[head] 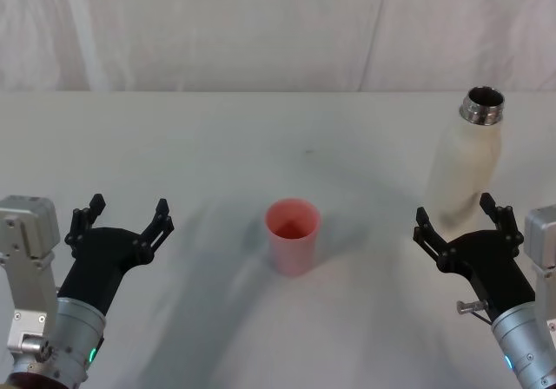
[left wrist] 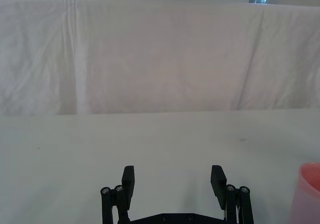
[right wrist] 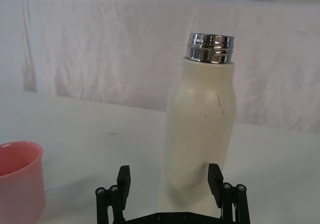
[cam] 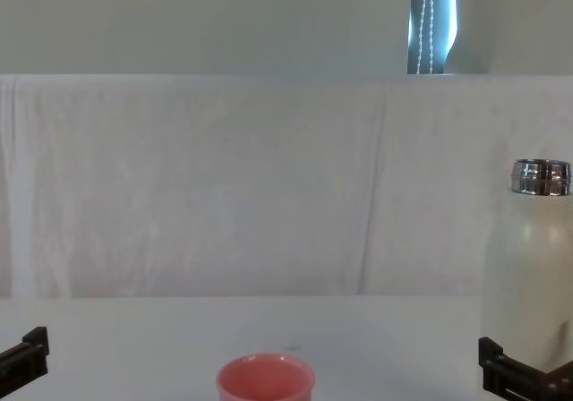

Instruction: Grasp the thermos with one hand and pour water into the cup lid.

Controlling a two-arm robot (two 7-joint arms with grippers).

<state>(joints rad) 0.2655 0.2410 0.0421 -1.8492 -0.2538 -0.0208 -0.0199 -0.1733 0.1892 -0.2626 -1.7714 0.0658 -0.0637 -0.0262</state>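
Cream-white, the thermos [head: 465, 159] stands upright and uncapped at the worktop's [head: 217, 146] right, ungrasped; our right gripper [head: 460, 224], spread wide, sits just before it. The pink cup lid [head: 292, 235] waits centrally. Our left gripper [head: 122, 222] idles, spread. Grasping and pouring remain.

White table [head: 217, 146] bearing thermos [head: 465, 168], cup lid [head: 293, 234]

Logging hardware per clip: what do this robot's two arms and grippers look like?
Both match. The left gripper and right gripper have black jointed fingers with small square pads on a black tapered palm. Behind each sits a silver ribbed wrist cylinder with a small green-blue light and a boxy light-grey housing with screws. A bolt sticks out beside the right wrist. A short thin black cable shows there too; no markings show.
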